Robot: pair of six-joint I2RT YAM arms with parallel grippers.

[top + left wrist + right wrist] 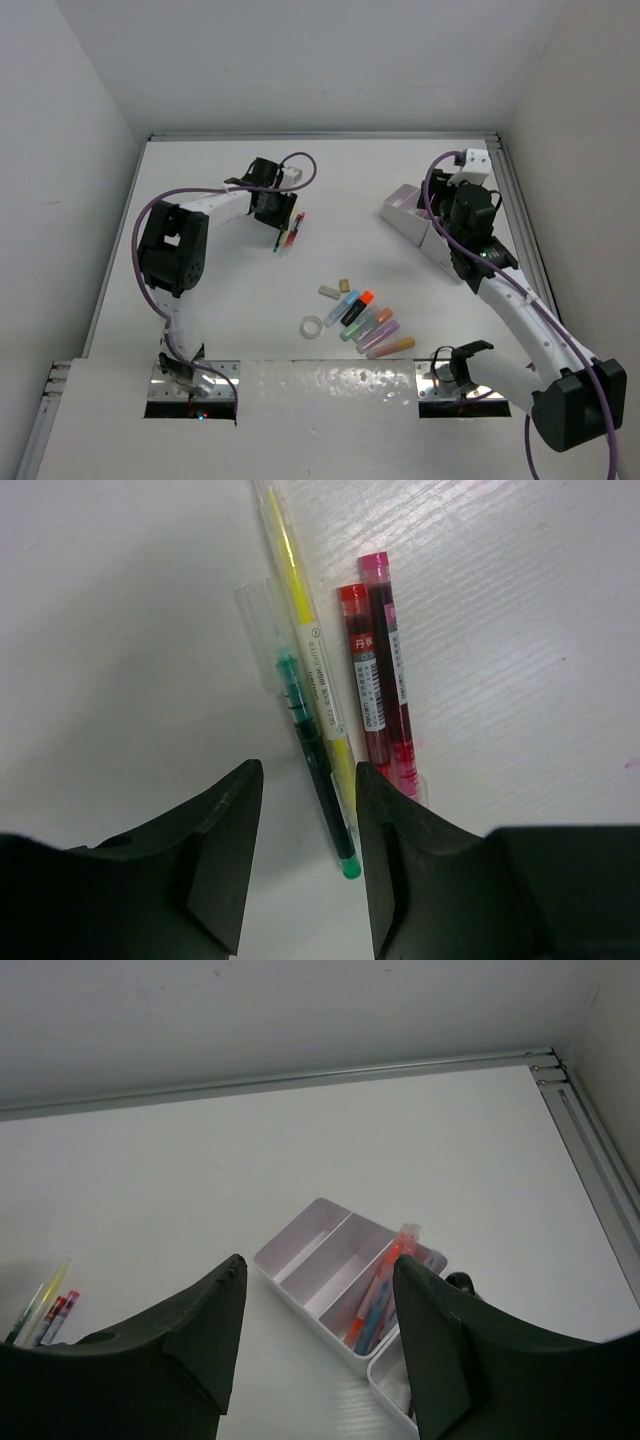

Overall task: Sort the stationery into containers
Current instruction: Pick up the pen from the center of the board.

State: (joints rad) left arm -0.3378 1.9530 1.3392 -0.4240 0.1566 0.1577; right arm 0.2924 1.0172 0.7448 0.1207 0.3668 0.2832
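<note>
Entry: my left pincer (306,780), jaws spread, nothing pinched, low over the table. Green pen (293,695) and yellow pen (318,670) lie touching in the gap. Organizer (404,208) sits well apart. Best practice, I judge: straddle one pen only and close squarely.

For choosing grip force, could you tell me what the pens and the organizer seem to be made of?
The pens look like clear glossy plastic; ink shows through the barrels. The organizer is probably smooth pale plastic, judging by its thin moulded walls.
</note>
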